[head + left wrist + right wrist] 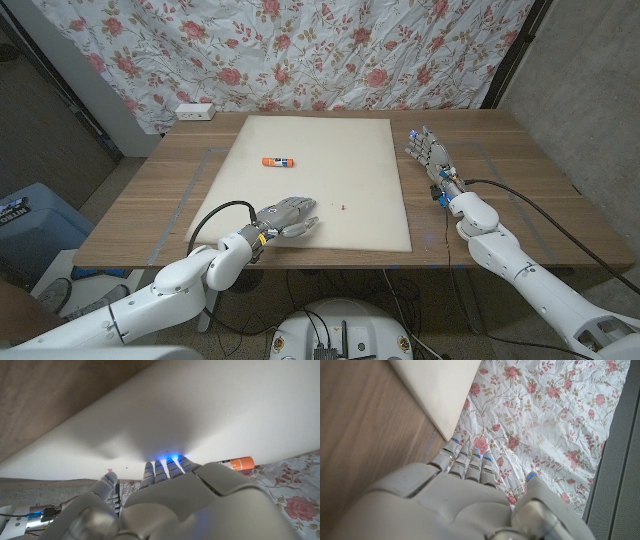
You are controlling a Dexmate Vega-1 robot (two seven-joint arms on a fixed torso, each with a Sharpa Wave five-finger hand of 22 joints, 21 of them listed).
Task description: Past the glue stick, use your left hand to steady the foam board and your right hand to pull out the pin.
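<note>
Sticking up at lower centre, the tiny pin [344,208] must be pinched; light foam board [330,150] is pressed by left hand [285,216], fingers spread; right hand [428,152] open.

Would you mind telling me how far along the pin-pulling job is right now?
Done: the left hand is on the foam board near its front edge. In hand: nothing; the right hand waits open beside the board. Left: pulling the red pin, still in the board; the glue stick lies beyond.
</note>
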